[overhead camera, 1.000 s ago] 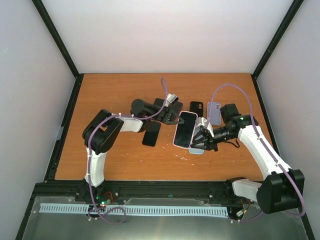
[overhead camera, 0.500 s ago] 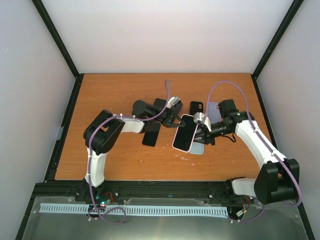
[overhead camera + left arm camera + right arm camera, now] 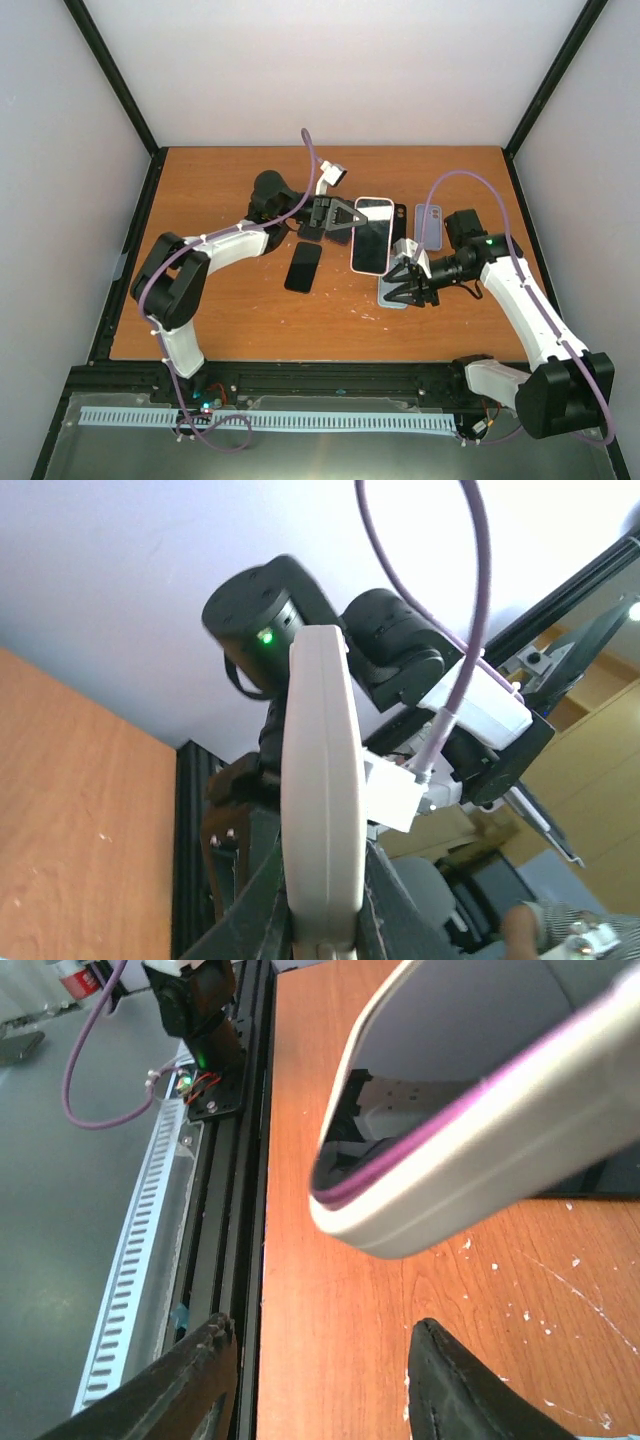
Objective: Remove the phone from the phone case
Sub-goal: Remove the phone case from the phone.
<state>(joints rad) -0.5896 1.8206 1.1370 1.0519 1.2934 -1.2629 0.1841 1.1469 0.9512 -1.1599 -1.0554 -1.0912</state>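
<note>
The phone in its white case with a pink rim (image 3: 372, 236) hangs above the table's middle, gripped at its left edge by my left gripper (image 3: 346, 216). The left wrist view shows the cased phone (image 3: 320, 770) edge-on, with my left gripper (image 3: 322, 920) shut on its lower end. My right gripper (image 3: 408, 287) is open and empty, just right of and nearer than the phone, apart from it. In the right wrist view the phone's case corner (image 3: 470, 1160) floats above my open right gripper (image 3: 320, 1380).
A bare black phone (image 3: 303, 266) lies left of centre. A light blue case (image 3: 386, 296) lies under my right gripper. A black case (image 3: 399, 214) and a lavender case (image 3: 429, 226) lie behind. The table's front edge and black rail (image 3: 235, 1210) show in the right wrist view.
My left gripper has lifted the cased phone and carried it toward the back. My right gripper has stayed in place beside the phone and opened wider.
</note>
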